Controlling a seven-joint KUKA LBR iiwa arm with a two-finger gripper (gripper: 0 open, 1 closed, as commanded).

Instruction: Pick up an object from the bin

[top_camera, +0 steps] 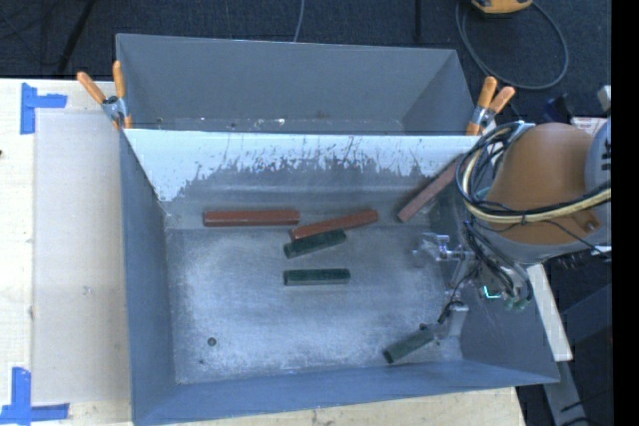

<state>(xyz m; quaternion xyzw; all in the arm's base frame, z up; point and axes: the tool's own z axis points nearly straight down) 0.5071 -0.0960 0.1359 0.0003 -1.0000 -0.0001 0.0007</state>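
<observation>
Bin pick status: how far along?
Done: the gripper sits low in the near right corner of the bin, right by the end of a dark bar. In hand: nothing visibly gripped; that bar lies on the bin floor. Left: grip it and lift it out.

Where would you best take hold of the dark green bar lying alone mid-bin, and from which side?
Grip the dark green bar at mid-length, across its narrow width, coming straight down from above. It lies flat and alone, with bare bin floor along both long sides.
</observation>
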